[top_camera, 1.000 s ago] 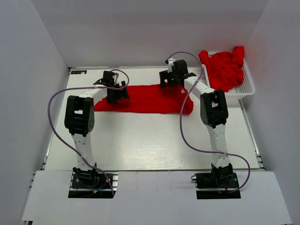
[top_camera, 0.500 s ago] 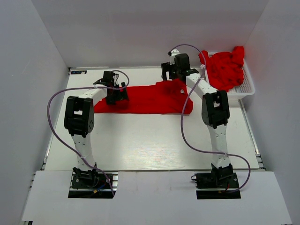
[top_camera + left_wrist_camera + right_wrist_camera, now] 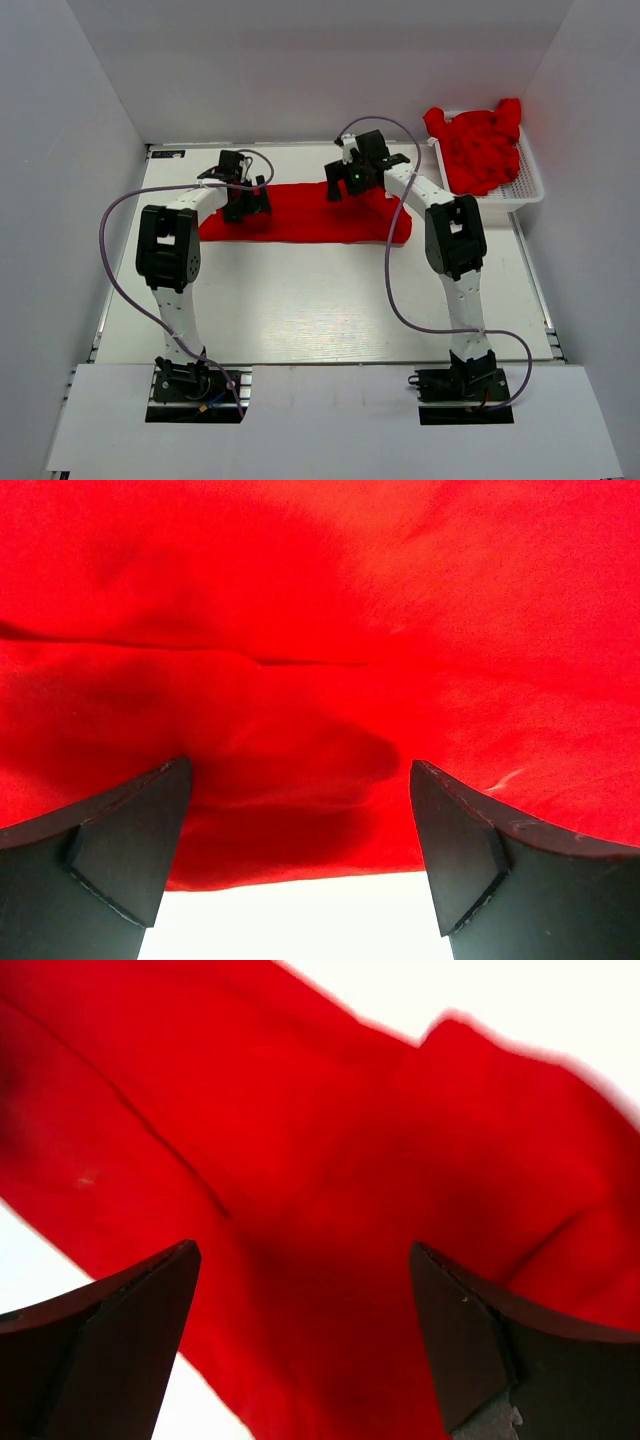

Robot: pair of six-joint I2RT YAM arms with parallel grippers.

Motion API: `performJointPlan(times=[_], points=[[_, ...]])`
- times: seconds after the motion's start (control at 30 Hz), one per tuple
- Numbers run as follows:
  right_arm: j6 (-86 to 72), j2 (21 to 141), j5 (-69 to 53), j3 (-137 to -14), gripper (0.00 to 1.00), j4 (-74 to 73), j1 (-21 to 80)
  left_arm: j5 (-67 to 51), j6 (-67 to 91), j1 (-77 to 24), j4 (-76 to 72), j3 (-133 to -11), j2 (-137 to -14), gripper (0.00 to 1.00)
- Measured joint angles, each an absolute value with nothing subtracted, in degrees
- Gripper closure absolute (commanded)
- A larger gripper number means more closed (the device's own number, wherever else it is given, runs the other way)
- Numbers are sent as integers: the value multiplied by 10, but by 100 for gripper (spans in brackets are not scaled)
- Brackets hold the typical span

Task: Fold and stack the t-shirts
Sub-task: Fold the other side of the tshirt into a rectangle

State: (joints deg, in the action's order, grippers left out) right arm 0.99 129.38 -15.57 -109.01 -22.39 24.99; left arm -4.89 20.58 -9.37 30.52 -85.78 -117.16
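Observation:
One red t-shirt (image 3: 320, 215) lies folded into a long flat strip across the far half of the table. My left gripper (image 3: 246, 203) hangs over its left end, jaws open, with red cloth (image 3: 300, 680) below and nothing held. My right gripper (image 3: 346, 186) hovers over the strip's far edge right of the middle, jaws open over the cloth (image 3: 330, 1190) and empty. More red t-shirts (image 3: 480, 145) lie heaped in the basket at the far right.
The white slotted basket (image 3: 525, 190) stands at the far right corner against the wall. White walls close in the table on the left, the back and the right. Bare table (image 3: 320, 300) lies between the shirt and the arm bases.
My right gripper has swung left over the strip. The cloth lies as it did before. The left arm has barely moved.

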Motion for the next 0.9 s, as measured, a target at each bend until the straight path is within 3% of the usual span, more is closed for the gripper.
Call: performJointPlan(times=[0.17, 0.63, 0.9], points=[[-18, 1330, -136, -1089, 10, -239, 244, -49, 210, -88, 292, -827, -1161, 0], [-65, 1333, 95, -1091, 10, -241, 194, -39, 216, -88, 277, -810, -1153, 0], [-32, 1345, 125, -1185, 10, -263, 170, -34, 211, -88, 309, -829, -1153, 0]])
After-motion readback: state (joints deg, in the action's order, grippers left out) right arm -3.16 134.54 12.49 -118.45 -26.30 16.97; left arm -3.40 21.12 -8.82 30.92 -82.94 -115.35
